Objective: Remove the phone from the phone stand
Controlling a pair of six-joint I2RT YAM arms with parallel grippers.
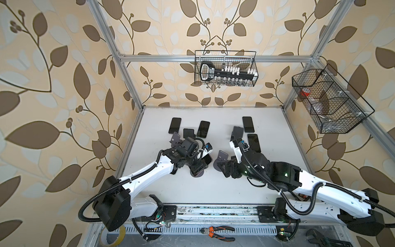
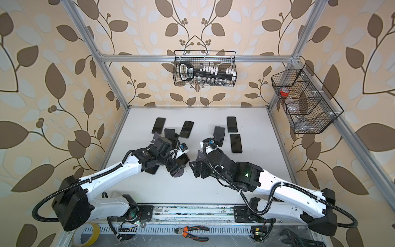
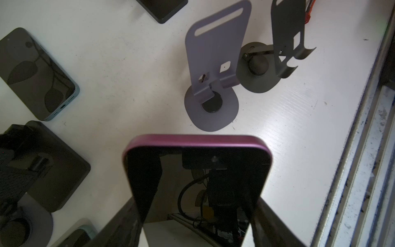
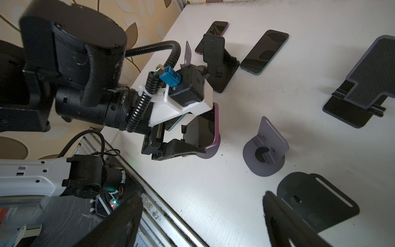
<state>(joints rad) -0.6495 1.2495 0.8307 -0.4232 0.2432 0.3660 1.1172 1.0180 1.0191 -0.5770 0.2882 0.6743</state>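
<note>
My left gripper [image 3: 194,200] is shut on a phone with a magenta rim [image 3: 196,142], one finger on each long side, its dark screen facing the wrist camera. In the right wrist view the phone [image 4: 208,126] stands tilted just above the round purple base of the phone stand [image 4: 211,153]; the stand's back plate is hidden, so I cannot tell if they touch. In both top views the left gripper [image 1: 199,169] [image 2: 176,169] sits mid-table. My right gripper [image 4: 203,213] [image 1: 222,169] is open and holds nothing, close to the right of it.
An empty purple stand [image 3: 213,74] [image 4: 267,145] and a dark stand [image 3: 284,42] [image 4: 310,196] stand beside the right gripper. Several phones lie flat farther back [image 1: 174,125] [image 1: 248,124] [image 1: 254,142], with black stands [image 1: 189,133] [image 1: 237,132] among them. Wire baskets [image 1: 226,68] hang on the walls.
</note>
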